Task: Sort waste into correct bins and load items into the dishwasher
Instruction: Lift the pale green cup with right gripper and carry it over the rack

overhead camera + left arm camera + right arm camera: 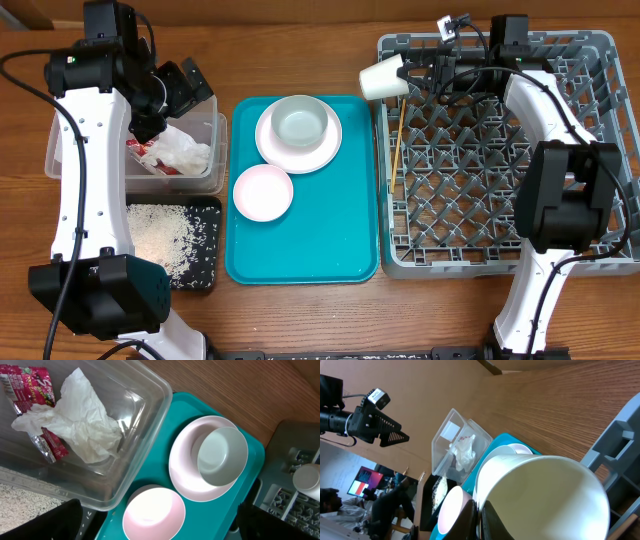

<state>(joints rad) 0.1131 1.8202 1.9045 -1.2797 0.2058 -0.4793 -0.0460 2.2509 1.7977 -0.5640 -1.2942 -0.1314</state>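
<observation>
My right gripper [408, 68] is shut on the rim of the pale cup [381, 80], holding it on its side over the back left corner of the grey dish rack [600, 150]; the cup fills the right wrist view [545, 500]. The chopsticks [397, 135] lie in the rack's left side. A grey-white bowl [300, 121] sits on the whitish-pink plate [270, 145] on the teal tray [340, 250], with a second pinkish bowl [263, 191] in front. My left gripper [185, 85] is open above the clear tub [215, 150], which holds the red wrapper [30, 385] and white tissue [75, 420].
The black tray [205, 270] with rice grains [160, 238] stands in front of the clear tub. Bare wooden table [300, 320] lies along the front edge and behind the teal tray.
</observation>
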